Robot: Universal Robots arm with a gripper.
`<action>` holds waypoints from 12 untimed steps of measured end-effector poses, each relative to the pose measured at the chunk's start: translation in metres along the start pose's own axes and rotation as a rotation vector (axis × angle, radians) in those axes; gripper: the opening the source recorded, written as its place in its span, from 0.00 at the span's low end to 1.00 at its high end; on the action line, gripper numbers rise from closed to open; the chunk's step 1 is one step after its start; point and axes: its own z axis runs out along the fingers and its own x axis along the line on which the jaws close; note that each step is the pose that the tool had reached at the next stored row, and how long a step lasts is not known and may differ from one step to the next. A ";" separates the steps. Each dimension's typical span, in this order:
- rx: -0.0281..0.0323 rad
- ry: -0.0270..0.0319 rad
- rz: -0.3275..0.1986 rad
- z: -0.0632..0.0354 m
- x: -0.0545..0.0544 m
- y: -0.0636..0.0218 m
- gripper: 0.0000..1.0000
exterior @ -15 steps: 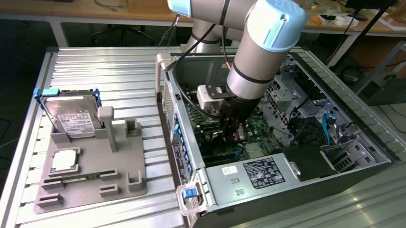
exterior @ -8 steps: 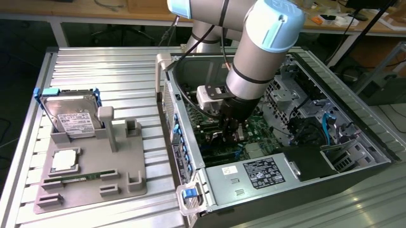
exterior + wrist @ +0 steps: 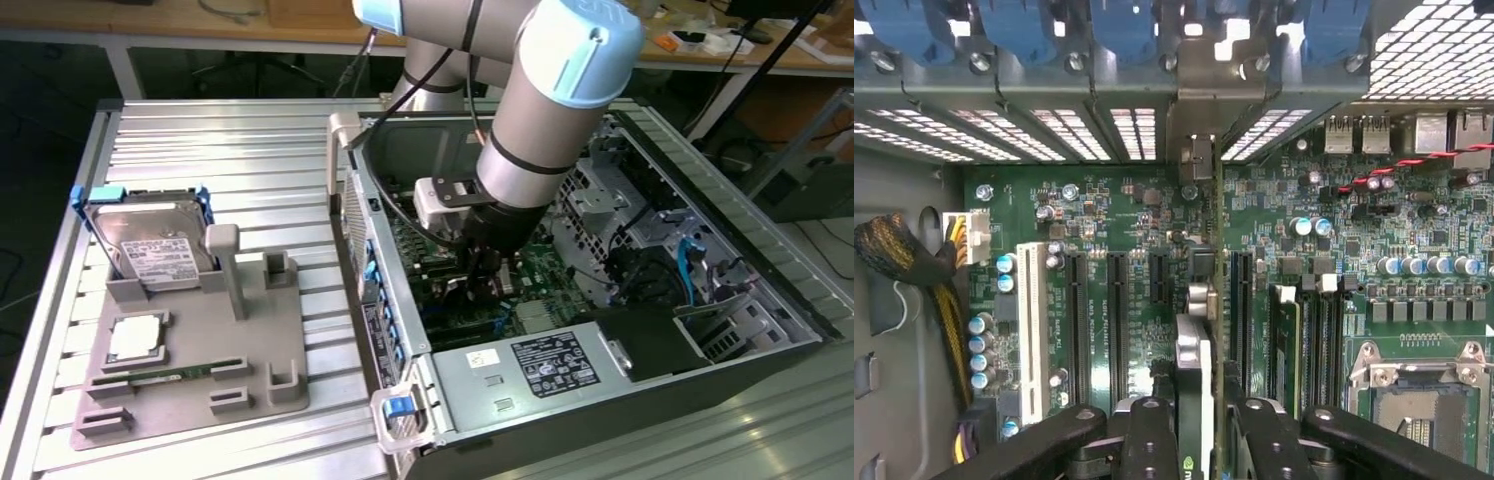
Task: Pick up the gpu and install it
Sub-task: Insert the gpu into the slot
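Inside the open computer case (image 3: 747,330), the arm reaches down, end effector (image 3: 1199,420) clamped on the gpu (image 3: 1194,370).

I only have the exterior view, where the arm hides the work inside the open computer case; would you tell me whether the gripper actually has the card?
Observer: Yes. In the wrist view the gripper is shut on the gpu, a thin card with a green board and black shroud, seen edge-on.
Operator: Thank you. How does it lie against the motherboard?
Observer: It runs parallel to the long black expansion slots, between two of them.
Operator: Is it seated?
Observer: I cannot tell; the card hides whatever lies under it.
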 end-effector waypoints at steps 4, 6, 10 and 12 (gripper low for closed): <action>-0.0002 0.0005 0.000 -0.0184 0.000 0.0003 0.45; -0.0002 0.0006 0.000 -0.0275 -0.001 0.0005 0.58; -0.0002 0.0024 0.000 -0.0372 -0.001 0.0007 0.64; -0.0002 0.0025 0.000 -0.0372 -0.001 0.0007 0.56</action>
